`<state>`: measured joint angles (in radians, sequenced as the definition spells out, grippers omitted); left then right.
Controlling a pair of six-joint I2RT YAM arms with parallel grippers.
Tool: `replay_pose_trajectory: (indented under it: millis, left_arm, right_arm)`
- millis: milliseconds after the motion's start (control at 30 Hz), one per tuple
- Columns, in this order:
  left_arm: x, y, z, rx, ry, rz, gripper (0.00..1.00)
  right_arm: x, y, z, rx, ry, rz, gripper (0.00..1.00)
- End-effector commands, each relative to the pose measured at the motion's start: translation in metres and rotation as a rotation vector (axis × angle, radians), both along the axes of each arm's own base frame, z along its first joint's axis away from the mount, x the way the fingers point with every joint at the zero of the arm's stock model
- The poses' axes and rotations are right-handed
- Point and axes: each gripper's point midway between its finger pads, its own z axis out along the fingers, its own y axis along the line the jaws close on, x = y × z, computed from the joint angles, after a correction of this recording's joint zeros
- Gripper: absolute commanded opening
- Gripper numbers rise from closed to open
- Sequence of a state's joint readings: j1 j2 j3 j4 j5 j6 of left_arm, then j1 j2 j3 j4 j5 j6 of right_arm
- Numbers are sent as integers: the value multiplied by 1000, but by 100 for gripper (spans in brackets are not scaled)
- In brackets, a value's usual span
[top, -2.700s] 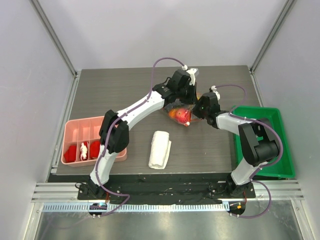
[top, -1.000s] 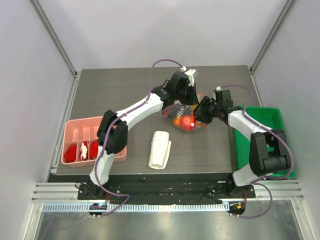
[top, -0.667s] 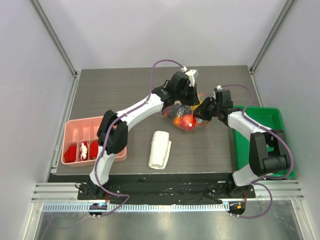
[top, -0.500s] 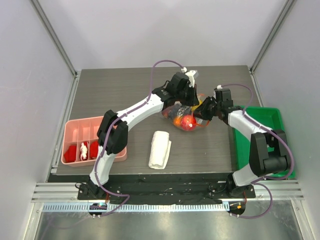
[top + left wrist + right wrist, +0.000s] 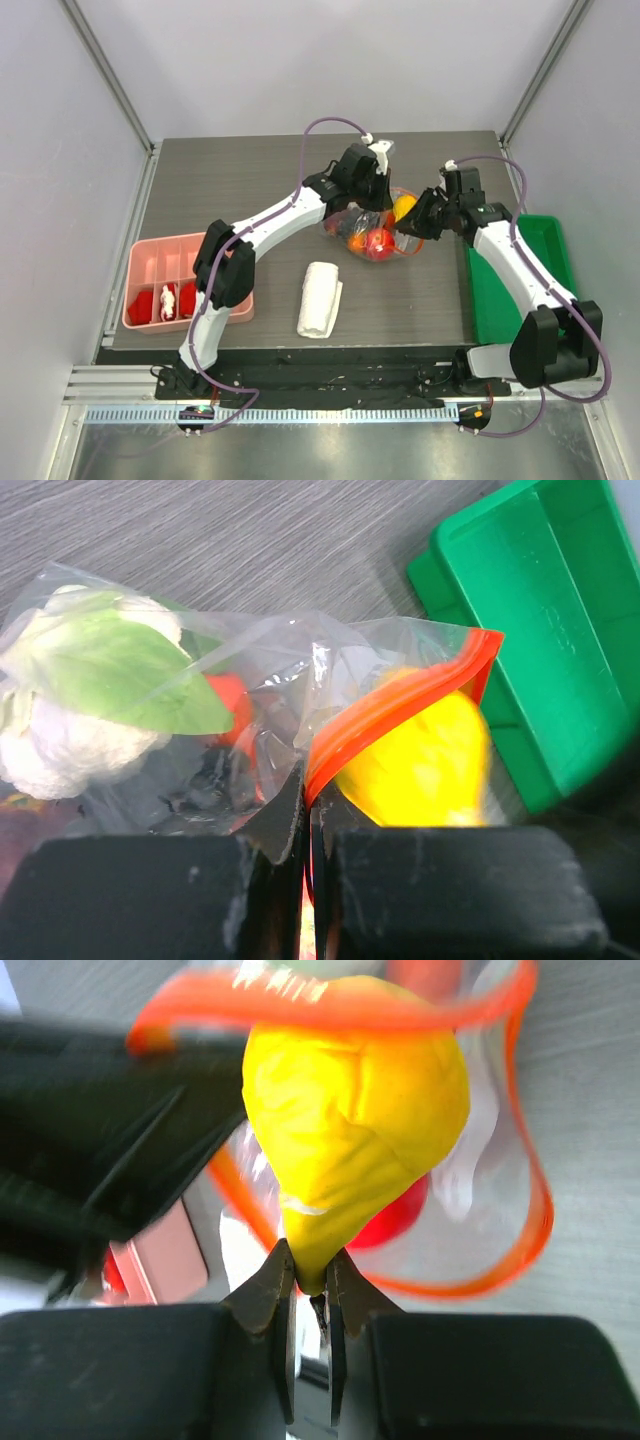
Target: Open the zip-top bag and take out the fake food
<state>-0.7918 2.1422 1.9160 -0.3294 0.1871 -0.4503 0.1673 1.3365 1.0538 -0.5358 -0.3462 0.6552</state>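
The clear zip-top bag (image 5: 368,226) lies at mid-table with its orange-red zip strip (image 5: 395,700) pulled open. My left gripper (image 5: 378,199) is shut on the strip (image 5: 308,790) and holds that side of the mouth. My right gripper (image 5: 420,210) is shut on the narrow end of a yellow fake fruit (image 5: 350,1130), which sits at the bag's open mouth (image 5: 404,208). Inside the bag are a red fruit (image 5: 378,242), an orange piece (image 5: 356,241), a white-and-green cauliflower piece (image 5: 85,695) and a dark item.
A green bin (image 5: 520,285) stands at the table's right edge, close to my right arm. A folded white cloth (image 5: 320,298) lies in front of the bag. A pink compartment tray (image 5: 175,262) with red pieces is at the left.
My right gripper has pulled back to the right with the yellow fruit, drawing it out to the bag's mouth. My left gripper has kept its hold on the zip strip.
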Motion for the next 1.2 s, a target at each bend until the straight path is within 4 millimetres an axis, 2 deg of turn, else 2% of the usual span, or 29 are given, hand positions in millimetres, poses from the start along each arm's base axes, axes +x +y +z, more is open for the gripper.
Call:
replay_pose_trajectory:
  millis: [0, 67, 100, 133, 167, 200, 233, 300, 333, 400, 433, 500, 533, 600, 633, 700, 800, 833, 933, 1067, 1167]
  left_arm:
    - [2, -2, 17, -9, -56, -29, 0]
    - [3, -3, 17, -16, -54, -31, 0]
    - [4, -4, 18, -24, -54, -34, 0]
    - [4, -4, 15, -22, -50, -35, 0]
    - [4, -5, 15, -26, -49, -37, 0]
    - [4, -6, 17, -32, -53, -40, 0]
    - [4, -6, 18, -36, -48, -36, 0]
    - [1, -7, 17, -48, -41, -47, 0]
    - [1, -8, 20, -63, -41, -47, 0]
    - [-1, -9, 21, -70, -35, -56, 0]
    - [-2, -9, 22, -73, -34, -57, 0]
    - [-3, -9, 22, -75, -31, -60, 0]
    - [-4, -9, 23, -80, -27, -61, 0]
    - [-7, -10, 25, -91, -19, -71, 0]
    - [-9, -10, 23, -91, -14, -74, 0]
    - [-9, -11, 26, -103, -11, -77, 0]
    - [-11, -11, 25, -112, -3, -79, 0]
    - [-12, -12, 25, -112, -3, -81, 0]
    - [-12, -11, 24, -109, -2, -79, 0]
    - [-14, -11, 28, -116, -1, -82, 0]
    - [-18, -11, 31, -116, -4, -86, 0]
  right_arm:
    - [-39, 2, 52, -7, -85, 113, 1]
    - [-52, 0, 60, -6, -84, 115, 1]
    - [-58, -6, 70, -25, -118, 89, 1]
    - [-63, -17, 70, -64, -97, 38, 1]
    - [-62, -35, 69, -129, -95, -43, 1]
    - [-60, -63, 68, -192, -84, -163, 1]
    - [-64, -99, 64, -289, -91, -335, 1]
    - [-64, -133, 58, -337, -92, -476, 1]
    - [-65, -153, 47, -370, -56, -553, 1]
    - [-61, -169, 36, -381, -37, -611, 1]
    - [-64, -182, 17, -394, 11, -655, 1]
    - [-61, -204, 3, -419, 26, -734, 2]
    - [-67, -219, -14, -426, 70, -782, 3]
    - [-68, -233, -33, -429, 116, -825, 4]
    - [-75, -241, -49, -435, 158, -850, 8]
    - [-82, -249, -69, -474, 222, -865, 13]
    - [-87, -254, -85, -499, 245, -877, 22]
    - [-87, -255, -86, -501, 244, -881, 52]
    - [-87, -255, -79, -505, 220, -873, 83]
    - [-84, -242, -61, -485, 156, -848, 91]
    - [-71, -202, -27, -475, 23, -709, 91]
